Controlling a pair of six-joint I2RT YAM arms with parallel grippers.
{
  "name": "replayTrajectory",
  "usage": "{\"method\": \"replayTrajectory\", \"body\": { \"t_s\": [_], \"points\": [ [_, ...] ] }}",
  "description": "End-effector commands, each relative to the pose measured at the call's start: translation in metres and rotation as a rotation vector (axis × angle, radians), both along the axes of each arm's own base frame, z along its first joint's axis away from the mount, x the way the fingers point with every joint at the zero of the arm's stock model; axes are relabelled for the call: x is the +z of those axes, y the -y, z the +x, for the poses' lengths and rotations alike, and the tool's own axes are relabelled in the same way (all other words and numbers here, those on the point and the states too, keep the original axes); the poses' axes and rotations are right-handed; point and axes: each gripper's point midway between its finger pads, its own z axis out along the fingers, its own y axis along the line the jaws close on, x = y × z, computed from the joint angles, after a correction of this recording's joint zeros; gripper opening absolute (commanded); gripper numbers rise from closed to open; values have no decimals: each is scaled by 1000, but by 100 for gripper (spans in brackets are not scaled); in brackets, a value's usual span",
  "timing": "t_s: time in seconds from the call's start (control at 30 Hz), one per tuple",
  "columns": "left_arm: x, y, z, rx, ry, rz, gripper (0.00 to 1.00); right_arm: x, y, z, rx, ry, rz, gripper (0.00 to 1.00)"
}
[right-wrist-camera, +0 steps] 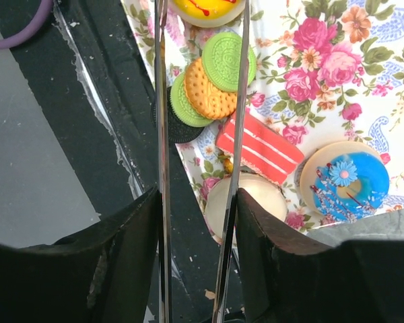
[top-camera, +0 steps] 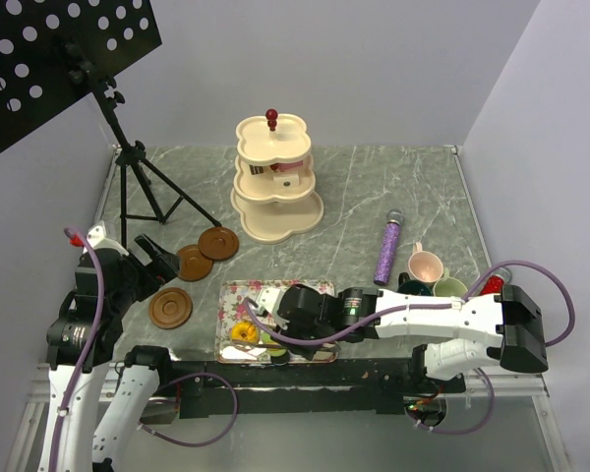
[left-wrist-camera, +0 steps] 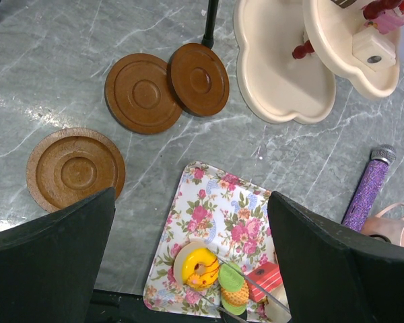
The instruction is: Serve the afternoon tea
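Note:
On the floral tray lie a yellow doughnut, green and orange macarons, a red cake slice and a blue doughnut. My right gripper is shut on metal tongs. The tongs' two arms reach forward past the macarons, one on each side of the yellow doughnut. My left gripper hangs open and empty to the left of the tray, near three brown saucers. The cream three-tier stand is at the back. Pink, teal and pale green mugs stand right of the tray.
A purple glittery microphone lies between the tray and the mugs. A black music stand rises at the back left, its tripod legs spreading onto the table near the saucers. The tray sits at the table's near edge.

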Motion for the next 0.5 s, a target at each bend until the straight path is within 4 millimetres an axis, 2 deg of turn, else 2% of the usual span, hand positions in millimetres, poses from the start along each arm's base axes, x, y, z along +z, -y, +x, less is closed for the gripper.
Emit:
{"method": "replayTrajectory", "body": {
  "t_s": [0.0,0.1,0.27,0.37,0.47],
  "points": [
    [8,-1,0,13,27,-9,100,30,-14,11,-54,43,105,47],
    [9,-1,1,11,29,-5,100,50,-13,25,-113,50,160,45],
    [11,-1,3,8,32,2,100,83,4,68,-247,63,267,44],
    [11,-1,4,7,34,0,100,91,26,95,-317,104,269,44],
    [12,-1,5,7,37,3,100,90,48,119,-388,129,256,43]
  ]
}}
